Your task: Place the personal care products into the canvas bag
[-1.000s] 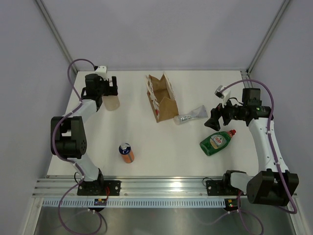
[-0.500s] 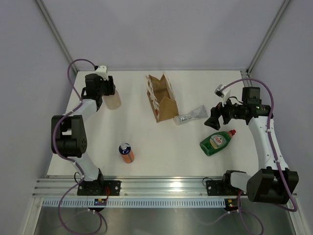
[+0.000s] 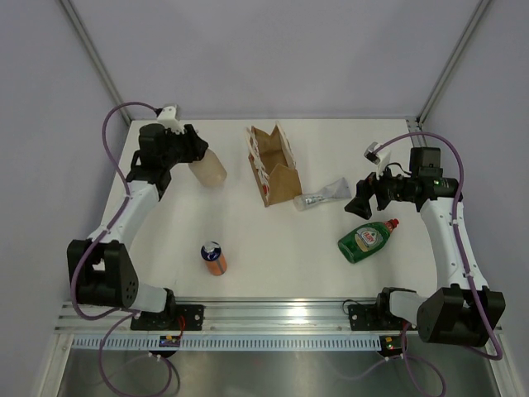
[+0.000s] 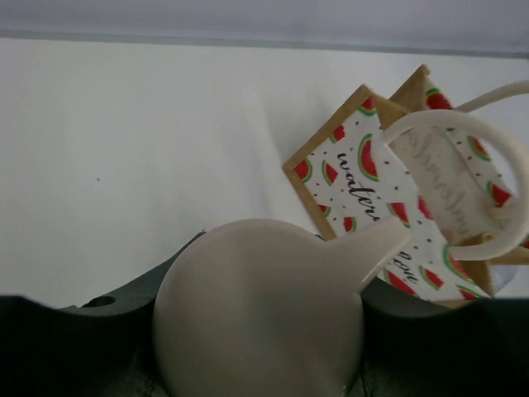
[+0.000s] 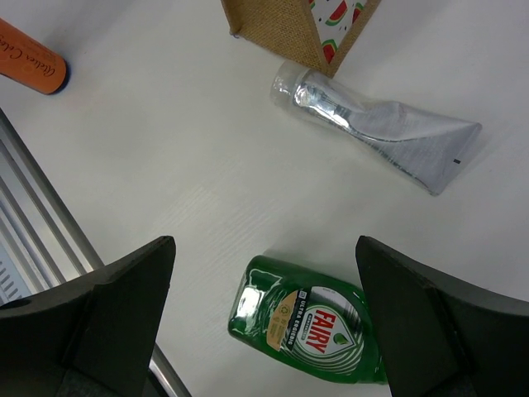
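1. Near zone. An orange can (image 3: 214, 258) stands on the white surface (image 3: 273, 273), left of centre and well apart from everything else. A green dish-soap bottle (image 3: 364, 241) lies on its side at the right, red cap pointing away from the arm bases.

2. Right arm. The right tool (image 3: 360, 204) hangs above the surface just beyond the green bottle, holding nothing. In the wrist view its fingers (image 5: 107, 318) are spread wide, with the green bottle and the tube both visible between them.

3. Squeeze tube (image 3: 324, 195). Silvery and flat, it lies on the surface outside the bag. The cap end sits just beside the bag's near right corner. Whether the two touch cannot be confirmed. The crimped end points towards the right arm.

4. Canvas bag (image 3: 273, 165). It stands at mid-surface with its mouth open. The white loop handles and a watermelon print on one side are visible in the left wrist view.

5. Left arm. The left tool (image 3: 195, 154) is pinched on the beige soap bottle (image 3: 210, 169) near its pump top. The bottle is tilted, to the left of the bag and apart from it, not inside. Whether its base rests on the surface cannot be told.
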